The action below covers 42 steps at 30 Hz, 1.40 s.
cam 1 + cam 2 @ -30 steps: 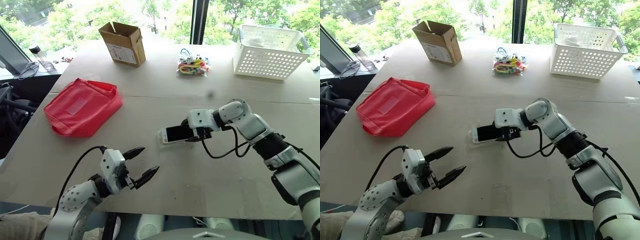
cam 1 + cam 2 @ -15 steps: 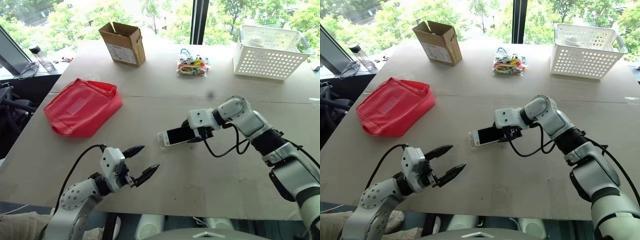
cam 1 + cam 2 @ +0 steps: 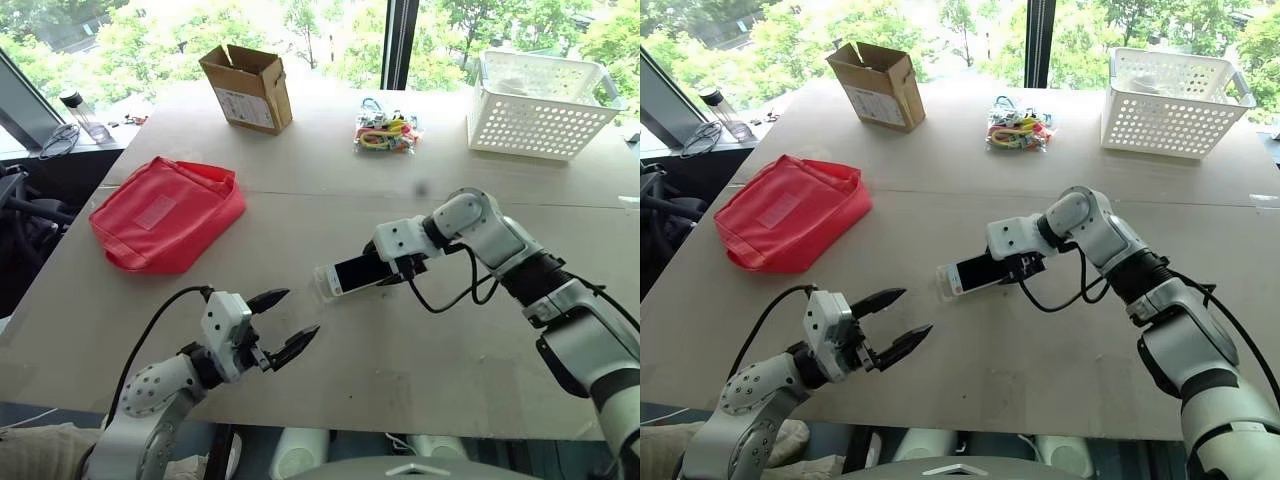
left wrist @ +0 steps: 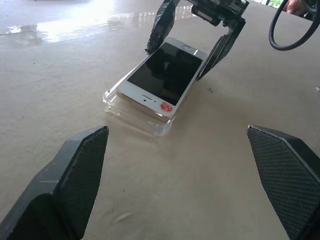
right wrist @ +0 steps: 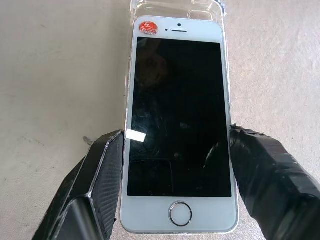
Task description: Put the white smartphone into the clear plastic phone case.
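Note:
The white smartphone [image 5: 177, 115], black screen up and a red sticker by its earpiece, lies over the clear plastic phone case [image 4: 135, 112] in the middle of the table. My right gripper [image 3: 385, 268] is shut on the phone's long sides near the home-button end. The case's rim [image 5: 205, 7] pokes out past the phone's top end. I cannot tell whether the phone is seated inside the rim. My left gripper [image 3: 298, 314] hovers open near the table's front edge, a little short of the phone, with nothing between its fingers [image 4: 82, 165].
A red pouch [image 3: 165, 215] lies at the left. At the back stand a cardboard box [image 3: 248, 88], a bundle of colourful small items [image 3: 385, 132] and a white perforated basket [image 3: 540, 105]. Black cables trail from both wrists.
My right gripper has turned a little with the phone, tipping its free end lower onto the case. The left gripper has stayed where it was.

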Each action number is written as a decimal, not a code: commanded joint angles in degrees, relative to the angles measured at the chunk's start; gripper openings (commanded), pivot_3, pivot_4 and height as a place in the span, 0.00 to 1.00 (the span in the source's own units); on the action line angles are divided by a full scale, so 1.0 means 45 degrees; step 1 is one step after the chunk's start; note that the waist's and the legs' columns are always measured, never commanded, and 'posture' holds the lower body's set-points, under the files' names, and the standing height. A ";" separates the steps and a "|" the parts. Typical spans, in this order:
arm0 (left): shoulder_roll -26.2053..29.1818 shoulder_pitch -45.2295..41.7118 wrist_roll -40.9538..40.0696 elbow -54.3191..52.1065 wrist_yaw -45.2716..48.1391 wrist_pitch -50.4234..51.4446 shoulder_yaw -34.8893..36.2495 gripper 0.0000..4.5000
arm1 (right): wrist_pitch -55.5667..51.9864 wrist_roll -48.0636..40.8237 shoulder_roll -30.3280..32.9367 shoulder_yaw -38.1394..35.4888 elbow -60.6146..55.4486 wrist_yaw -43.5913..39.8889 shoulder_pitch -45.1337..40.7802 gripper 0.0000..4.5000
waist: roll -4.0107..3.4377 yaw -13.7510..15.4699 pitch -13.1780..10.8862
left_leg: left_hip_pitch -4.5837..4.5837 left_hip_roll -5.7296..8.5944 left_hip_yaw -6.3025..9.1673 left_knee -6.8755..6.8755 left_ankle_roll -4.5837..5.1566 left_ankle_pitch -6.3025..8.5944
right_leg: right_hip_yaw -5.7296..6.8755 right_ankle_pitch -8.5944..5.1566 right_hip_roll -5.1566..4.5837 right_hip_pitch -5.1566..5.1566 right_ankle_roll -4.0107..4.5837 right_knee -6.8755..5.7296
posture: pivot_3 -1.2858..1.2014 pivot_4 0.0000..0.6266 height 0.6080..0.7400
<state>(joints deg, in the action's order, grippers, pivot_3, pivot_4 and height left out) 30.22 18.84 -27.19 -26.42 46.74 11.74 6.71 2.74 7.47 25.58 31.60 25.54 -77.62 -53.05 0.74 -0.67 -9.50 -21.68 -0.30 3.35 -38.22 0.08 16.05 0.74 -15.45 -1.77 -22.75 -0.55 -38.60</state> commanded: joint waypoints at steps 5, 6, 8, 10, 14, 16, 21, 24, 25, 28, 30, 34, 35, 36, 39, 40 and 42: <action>0.0072 0.0036 -0.0140 -0.0691 -0.0236 0.0034 0.0093 1.00 | -0.0046 0.0197 -0.0196 -0.0013 0.0892 -0.0437 -0.0174 0.83 | -0.0001 -0.0012 0.0004 | 0.0014 0.0000 0.0001 0.0001 0.0000 0.0000 | 0.0000 0.0000 0.0000 0.0008 0.0001 -0.0008 | 0.52 0.24 1.00; 0.0079 0.0033 -0.0146 -0.0708 -0.0252 0.0046 0.0093 1.00 | -0.0104 0.0137 -0.0229 -0.0094 0.0894 -0.0442 -0.0178 0.88 | -0.0005 -0.0008 0.0001 | 0.0015 -0.0001 0.0002 0.0000 0.0000 0.0000 | 0.0000 0.0000 0.0000 0.0008 0.0001 -0.0010 | 0.52 0.24 1.00; 0.0090 0.0013 -0.0174 -0.0769 -0.0290 0.0102 0.0095 1.00 | -0.0047 0.0125 -0.0290 -0.0274 0.0901 -0.0218 -0.0200 0.97 | -0.0011 -0.0005 -0.0003 | 0.0007 0.0000 0.0001 0.0001 0.0000 0.0000 | 0.0000 0.0000 -0.0002 0.0004 0.0002 -0.0008 | 0.52 0.24 1.00; 0.0099 -0.0006 -0.0191 -0.0818 -0.0314 0.0150 0.0096 1.00 | -0.0255 0.0023 -0.0304 -0.0536 0.0738 0.0000 -0.0184 0.97 | -0.0011 -0.0010 -0.0003 | 0.0004 0.0000 0.0002 0.0002 -0.0001 0.0000 | 0.0002 0.0000 -0.0003 0.0004 0.0001 -0.0006 | 0.52 0.24 1.00; 0.0117 -0.0084 -0.0211 -0.0887 -0.0364 0.0273 0.0107 1.00 | -0.1860 -0.1122 0.0080 -0.1321 -0.0713 -0.0691 -0.0061 0.97 | -0.0016 -0.0002 -0.0008 | -0.0018 -0.0001 0.0005 0.0009 -0.0001 0.0001 | 0.0002 0.0000 -0.0004 -0.0018 0.0001 -0.0003 | 0.52 0.24 1.00; 0.0123 -0.0138 -0.0240 -0.0904 -0.0384 0.0355 0.0118 1.00 | -0.2914 -0.1867 0.0267 -0.1760 -0.1767 -0.1010 0.0139 0.97 | -0.0028 0.0005 -0.0016 | -0.0023 -0.0001 0.0010 0.0012 -0.0001 0.0001 | 0.0005 0.0000 -0.0005 -0.0021 0.0001 0.0001 | 0.52 0.24 1.00; 0.0170 -0.0284 -0.0227 -0.0840 -0.0383 0.0496 0.0105 1.00 | -0.4922 -0.2891 0.0114 -0.2162 -0.3868 -0.0608 0.0877 0.66 | -0.0028 -0.0014 -0.0017 | -0.0020 -0.0001 0.0011 0.0030 -0.0001 0.0002 | 0.0006 0.0000 -0.0008 -0.0022 0.0001 0.0013 | 0.52 0.24 1.00; 0.0212 -0.0376 -0.0248 -0.0815 -0.0394 0.0626 0.0095 1.00 | -0.5266 -0.2668 -0.0407 -0.1808 -0.4476 0.0320 0.1560 0.32 | -0.0030 -0.0026 -0.0017 | -0.0017 -0.0003 0.0011 0.0043 -0.0001 0.0001 | 0.0005 0.0000 -0.0007 -0.0028 0.0001 0.0010 | 0.52 0.24 1.00; 0.0219 -0.0401 -0.0251 -0.0813 -0.0409 0.0664 0.0102 1.00 | -0.5118 -0.2334 -0.0625 -0.1572 -0.4446 0.0772 0.1795 0.22 | -0.0029 -0.0018 -0.0017 | -0.0021 -0.0002 0.0010 0.0043 -0.0001 0.0001 | 0.0005 0.0000 -0.0007 -0.0035 0.0001 0.0007 | 0.52 0.24 1.00; 0.0259 -0.0442 -0.0233 -0.0828 -0.0458 0.0795 0.0091 1.00 | -0.4597 -0.1248 -0.0809 -0.0711 -0.4049 0.1604 0.2346 0.01 | -0.0029 -0.0017 -0.0016 | -0.0024 -0.0001 0.0007 0.0043 -0.0002 0.0001 | 0.0004 0.0000 -0.0007 -0.0037 0.0001 0.0007 | 0.52 0.24 1.00; 0.0313 -0.0472 -0.0097 -0.0893 -0.0613 0.0978 0.0020 1.00 | -0.4238 -0.0552 -0.0720 -0.0188 -0.3660 0.2006 0.2644 0.01 | -0.0029 0.0006 -0.0017 | -0.0031 0.0002 0.0005 0.0040 -0.0002 0.0001 | 0.0004 0.0000 -0.0008 -0.0042 0.0000 0.0010 | 0.52 0.24 1.00; 0.0281 -0.0619 -0.0035 -0.0972 -0.0862 0.1296 -0.0137 1.00 | -0.4624 -0.0781 -0.0590 -0.0496 -0.4145 0.2232 0.3020 0.01 | -0.0020 -0.0006 -0.0009 | -0.0016 0.0008 0.0001 0.0038 -0.0002 0.0000 | -0.0001 0.0000 -0.0012 -0.0035 -0.0001 0.0007 | 0.52 0.24 1.00; 0.0291 -0.0643 -0.0018 -0.0948 -0.0875 0.1317 -0.0167 1.00 | -0.4974 -0.1093 -0.0571 -0.0791 -0.4487 0.2236 0.3034 0.01 | -0.0020 0.0003 -0.0009 | -0.0016 0.0009 0.0002 0.0038 -0.0001 0.0000 | 0.0000 0.0000 -0.0012 -0.0035 -0.0001 0.0005 | 0.52 0.24 1.00; 0.0319 -0.0669 0.0010 -0.0928 -0.0907 0.1400 -0.0216 1.00 | -0.5335 -0.1416 -0.0513 -0.1160 -0.4873 0.2270 0.3026 0.01 | -0.0021 0.0017 -0.0010 | -0.0015 0.0009 0.0004 0.0036 -0.0002 0.0000 | 0.0002 0.0000 -0.0012 -0.0034 -0.0001 0.0001 | 0.52 0.24 1.00; 0.0353 -0.0932 0.0319 -0.0650 -0.1212 0.1723 -0.0353 0.89 | -0.6155 -0.2130 -0.0219 -0.2129 -0.5934 0.2471 0.3032 0.00 | -0.0027 0.0029 -0.0015 | -0.0027 0.0012 0.0009 0.0027 -0.0002 0.0000 | 0.0004 0.0000 -0.0012 -0.0036 -0.0001 0.0000 | 0.52 0.24 1.00; 0.0401 -0.1024 0.0336 -0.0550 -0.1122 0.1770 -0.0448 0.85 | -0.6470 -0.2334 -0.0129 -0.2428 -0.6288 0.2604 0.3078 0.00 | -0.0027 0.0016 -0.0015 | -0.0028 0.0012 0.0008 0.0026 -0.0002 0.0000 | 0.0002 0.0001 -0.0012 -0.0037 -0.0002 0.0001 | 0.52 0.24 1.00; 0.0378 -0.1254 0.0375 -0.0399 -0.1088 0.1903 -0.0667 0.65 | -0.7067 -0.2582 0.0118 -0.2958 -0.6971 0.2952 0.3246 0.00 | -0.0026 0.0012 -0.0015 | -0.0030 0.0014 0.0007 0.0027 -0.0002 0.0000 | 0.0003 0.0001 -0.0012 -0.0037 -0.0002 0.0001 | 0.52 0.24 1.00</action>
<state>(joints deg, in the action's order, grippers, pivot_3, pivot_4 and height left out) 31.76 13.63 -25.81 -27.91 41.94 20.21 3.98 -27.43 -2.35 25.77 20.90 -1.94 -65.39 -38.53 0.62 -0.61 -9.57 -21.81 -0.24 3.40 -38.09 0.07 16.05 0.76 -15.45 -1.82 -22.92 -0.56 -38.60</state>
